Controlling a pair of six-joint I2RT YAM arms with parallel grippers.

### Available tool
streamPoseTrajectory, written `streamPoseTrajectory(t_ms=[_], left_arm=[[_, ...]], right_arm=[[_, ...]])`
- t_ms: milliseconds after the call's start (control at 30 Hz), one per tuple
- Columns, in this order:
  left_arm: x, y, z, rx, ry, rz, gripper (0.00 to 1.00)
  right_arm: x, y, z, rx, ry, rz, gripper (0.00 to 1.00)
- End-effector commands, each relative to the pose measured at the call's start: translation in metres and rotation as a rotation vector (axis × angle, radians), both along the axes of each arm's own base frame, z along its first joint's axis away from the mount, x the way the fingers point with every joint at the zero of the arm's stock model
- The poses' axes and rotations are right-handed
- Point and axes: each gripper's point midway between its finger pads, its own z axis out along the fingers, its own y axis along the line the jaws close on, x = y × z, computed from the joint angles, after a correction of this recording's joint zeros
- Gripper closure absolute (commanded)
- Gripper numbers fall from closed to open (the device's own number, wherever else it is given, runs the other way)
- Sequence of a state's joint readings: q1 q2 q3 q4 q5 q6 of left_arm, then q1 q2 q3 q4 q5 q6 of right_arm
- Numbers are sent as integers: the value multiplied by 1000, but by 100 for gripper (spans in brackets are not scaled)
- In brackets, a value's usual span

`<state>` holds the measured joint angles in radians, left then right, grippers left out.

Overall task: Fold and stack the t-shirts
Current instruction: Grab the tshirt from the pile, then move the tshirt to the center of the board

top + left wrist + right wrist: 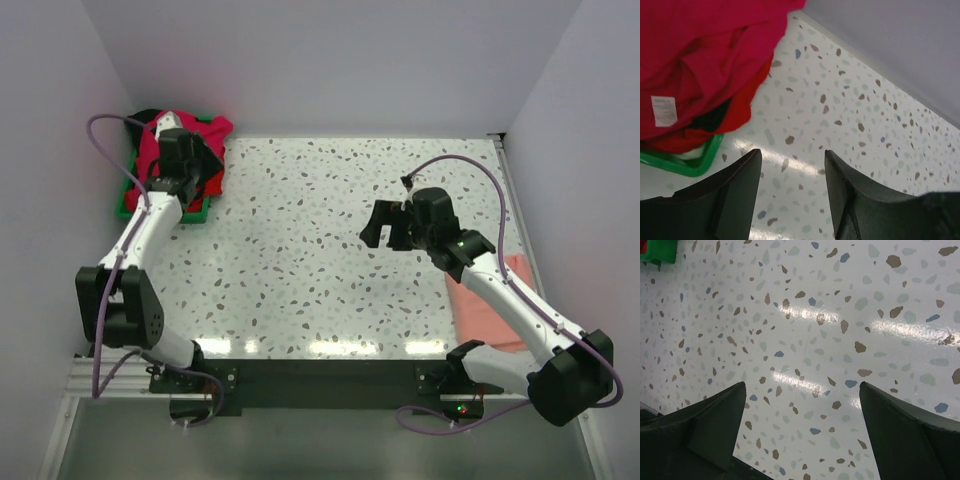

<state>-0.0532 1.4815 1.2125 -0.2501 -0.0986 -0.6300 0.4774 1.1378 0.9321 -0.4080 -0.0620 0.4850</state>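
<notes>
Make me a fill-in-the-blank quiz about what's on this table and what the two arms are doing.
The crimson-pink shirt is heaped in a ____ tray. Its neck label is ____. The salmon-pink shirt lies flat on the ____ side of the table. The left end effector and right end effector are both open, holding ____.
Missing words: green; white; right; nothing.

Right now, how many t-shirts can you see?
4: crimson-pink, bright red and black piled on the green tray, far left; salmon-pink beside the right arm. Others may be hidden.
</notes>
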Motion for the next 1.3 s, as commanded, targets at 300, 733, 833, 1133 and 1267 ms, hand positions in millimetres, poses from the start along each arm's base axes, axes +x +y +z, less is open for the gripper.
streamPoseTrajectory(t_ms=[300, 733, 833, 1133, 1267], left_arm=[[104, 108, -76, 96, 163, 281, 41], [107, 89, -23, 28, 34, 188, 100], [101, 81, 25, 19, -48, 146, 100], [60, 26, 187, 21, -346, -140, 100], [30, -12, 256, 28, -484, -293, 100]], right_arm=[[-4, 8, 15, 42, -28, 53, 1], [0, 11, 6, 34, 1, 50, 1], [3, 12, 7, 34, 2, 48, 1], [11, 14, 12, 39, -11, 34, 1], [14, 17, 21, 53, -25, 36, 2]])
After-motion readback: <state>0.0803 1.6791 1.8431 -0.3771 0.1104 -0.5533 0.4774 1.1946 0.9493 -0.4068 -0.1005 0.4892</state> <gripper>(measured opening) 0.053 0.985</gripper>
